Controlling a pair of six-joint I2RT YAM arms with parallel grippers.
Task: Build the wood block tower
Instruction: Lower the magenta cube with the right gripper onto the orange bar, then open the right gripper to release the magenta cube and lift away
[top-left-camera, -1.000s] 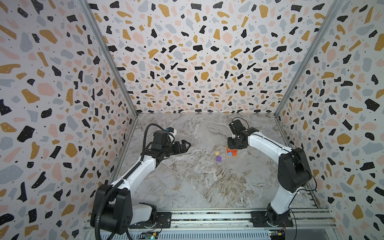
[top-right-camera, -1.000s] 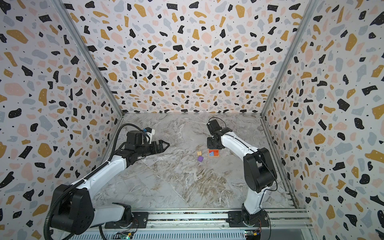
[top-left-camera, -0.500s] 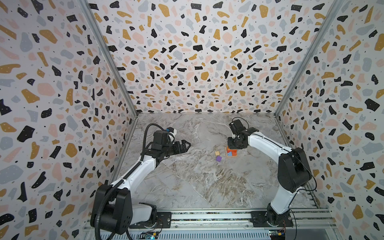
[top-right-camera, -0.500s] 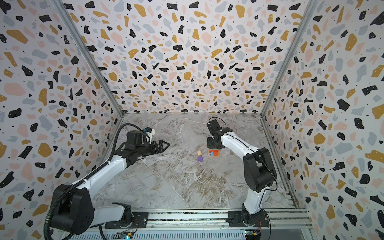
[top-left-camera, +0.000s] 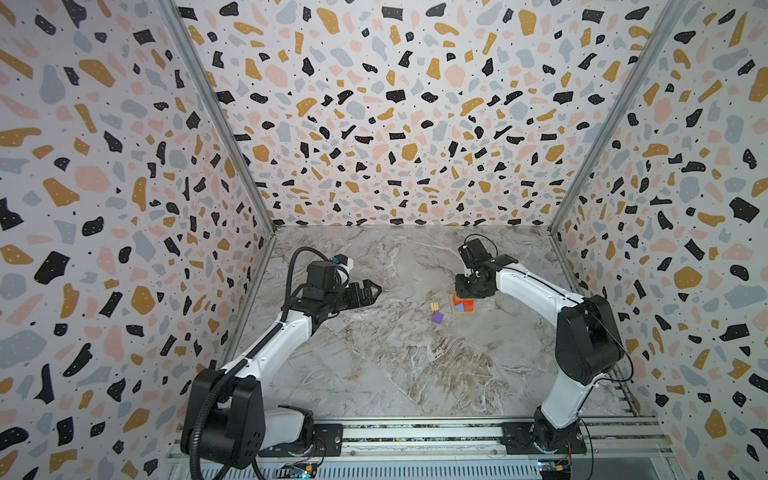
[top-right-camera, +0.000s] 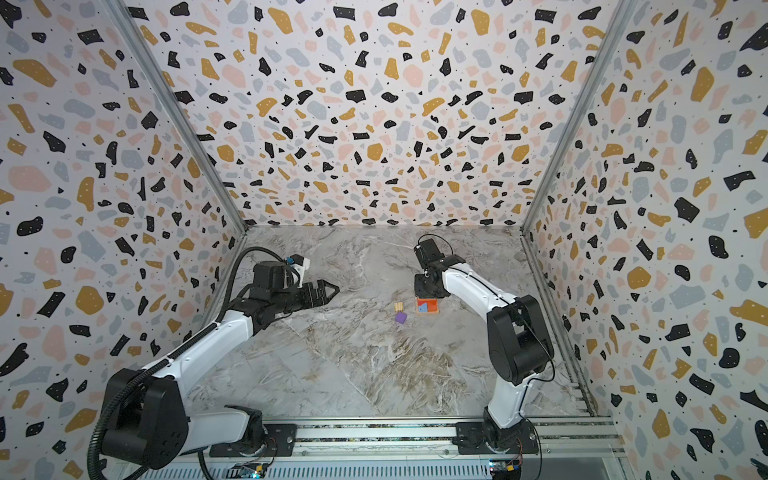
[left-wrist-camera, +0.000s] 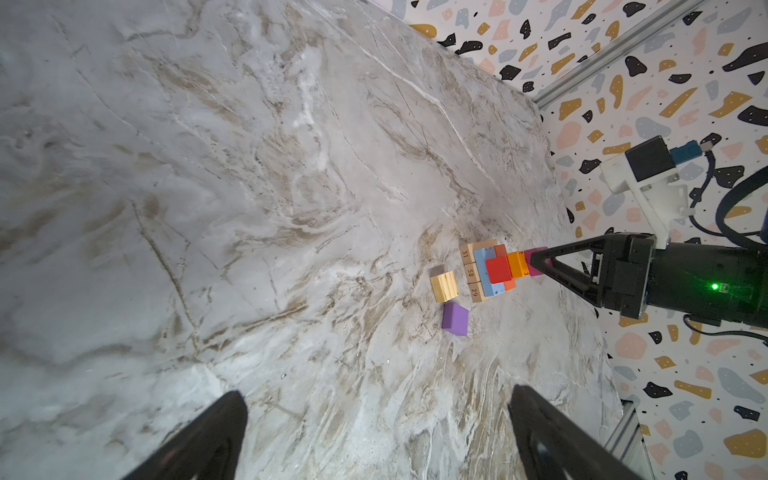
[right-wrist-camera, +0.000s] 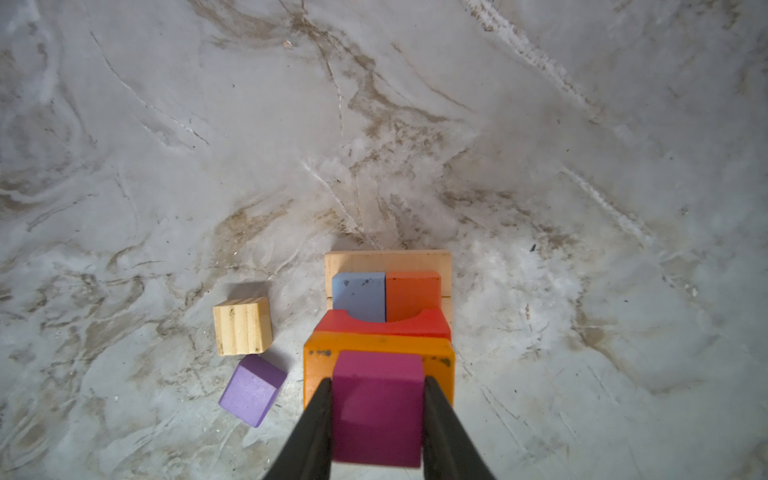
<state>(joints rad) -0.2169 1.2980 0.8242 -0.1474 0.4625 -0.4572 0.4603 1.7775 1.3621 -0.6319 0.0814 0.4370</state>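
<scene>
Two arms are working over the marbled counter (top-left-camera: 374, 374), and the left end effector (left-wrist-camera: 376, 397) is hovering well apart from the blocks with its fingers spread wide and nothing between them. Directly under the right end effector (right-wrist-camera: 378, 382) the tower (left-wrist-camera: 494, 270) is standing on tan base bars (right-wrist-camera: 386, 259). Above the bars a light blue block (right-wrist-camera: 358, 295) and an orange-red block (right-wrist-camera: 412, 293) are sitting side by side, then a red arch block (right-wrist-camera: 382, 326) and an orange block (right-wrist-camera: 374, 345). The right end effector is clamping the magenta block (right-wrist-camera: 378, 415) by two opposite flat faces, nearly closed around it and pressing it against the orange block's top, though I cannot tell if it is fully seated. Just beside the tower, off to one side of those fingers, a tan cube (right-wrist-camera: 242, 330) and a purple cube (right-wrist-camera: 252, 390) are lying loose, close to each other. These pieces are looking light, rigid and smooth-painted, so they are probably prone to slipping in a weak pinch. The unglued stack is likely tipping at any sideways nudge. Each cube is best taken across parallel side faces at mid-height, keeping its underside free. The purple cube is sitting skewed to the fingers, so it is probably needing a wrist turn first.
</scene>
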